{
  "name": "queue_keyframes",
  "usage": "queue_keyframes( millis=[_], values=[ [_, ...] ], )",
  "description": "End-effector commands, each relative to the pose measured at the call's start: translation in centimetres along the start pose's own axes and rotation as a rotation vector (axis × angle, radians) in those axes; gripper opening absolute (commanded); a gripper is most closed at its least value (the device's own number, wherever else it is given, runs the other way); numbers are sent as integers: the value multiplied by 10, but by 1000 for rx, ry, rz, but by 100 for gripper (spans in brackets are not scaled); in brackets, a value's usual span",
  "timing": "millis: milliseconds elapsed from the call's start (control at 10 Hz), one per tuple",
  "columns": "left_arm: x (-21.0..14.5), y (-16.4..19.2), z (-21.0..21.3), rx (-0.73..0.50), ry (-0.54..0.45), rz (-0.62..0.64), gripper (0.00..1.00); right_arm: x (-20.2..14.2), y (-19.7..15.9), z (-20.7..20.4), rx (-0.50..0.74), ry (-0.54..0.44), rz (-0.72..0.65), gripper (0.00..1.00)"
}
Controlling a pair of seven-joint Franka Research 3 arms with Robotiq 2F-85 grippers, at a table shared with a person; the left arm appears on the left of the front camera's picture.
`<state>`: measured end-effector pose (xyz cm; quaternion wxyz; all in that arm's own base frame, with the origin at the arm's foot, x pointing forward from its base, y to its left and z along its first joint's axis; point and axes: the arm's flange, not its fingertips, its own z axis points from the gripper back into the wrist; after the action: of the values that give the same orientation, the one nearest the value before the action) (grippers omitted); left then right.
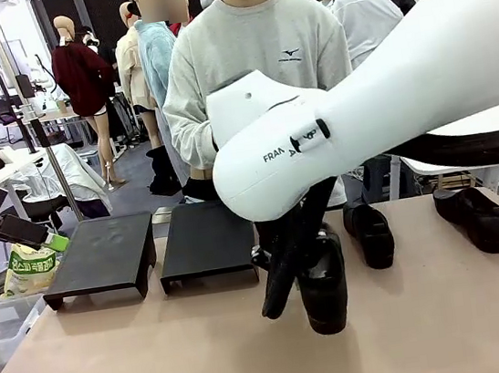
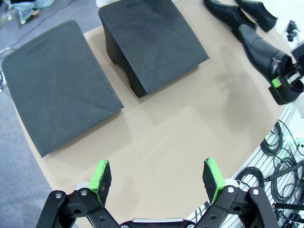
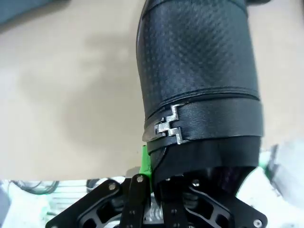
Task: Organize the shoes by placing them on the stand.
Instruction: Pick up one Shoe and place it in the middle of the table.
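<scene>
My right gripper (image 1: 288, 284) is shut on the heel end of a black shoe (image 1: 326, 289), holding it roughly level just over the table's middle. In the right wrist view that shoe (image 3: 199, 71) has a silver buckle strap and runs away from the right gripper (image 3: 185, 183); one green pad (image 3: 145, 164) presses its side. Two more black shoes (image 1: 369, 233) (image 1: 474, 217) lie at the far right. Two black stands (image 1: 102, 256) (image 1: 206, 241) sit side by side at the far left. My left gripper (image 1: 52, 240) (image 2: 156, 175) hangs open, high over the table's left edge, holding nothing.
A person (image 1: 257, 66) stands at the far side behind the stands. A yellow-green bag (image 1: 30, 269) and a clear bin (image 1: 0, 320) sit off the table's left end. Cables (image 2: 280, 161) lie beyond the table edge. Bare tabletop (image 1: 161, 354) spreads in front of the stands.
</scene>
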<state>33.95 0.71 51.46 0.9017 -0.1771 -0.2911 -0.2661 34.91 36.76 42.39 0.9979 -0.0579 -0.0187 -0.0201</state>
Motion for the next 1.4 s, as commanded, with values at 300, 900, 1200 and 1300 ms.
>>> queue_keyframes(
  millis=[300,900,1200,1300],
  values=[
    [-1,3,0,-13,-5,-13,100,-5,14,-29,44,152,171,0],
    [-1,3,0,-13,-5,-13,100,-6,18,-54,96,265,205,4],
    [-1,3,0,-13,-5,-13,100,-2,21,-59,125,285,187,57],
    [-1,3,0,-13,-5,-13,100,-2,21,-59,139,289,183,77]
  ],
)
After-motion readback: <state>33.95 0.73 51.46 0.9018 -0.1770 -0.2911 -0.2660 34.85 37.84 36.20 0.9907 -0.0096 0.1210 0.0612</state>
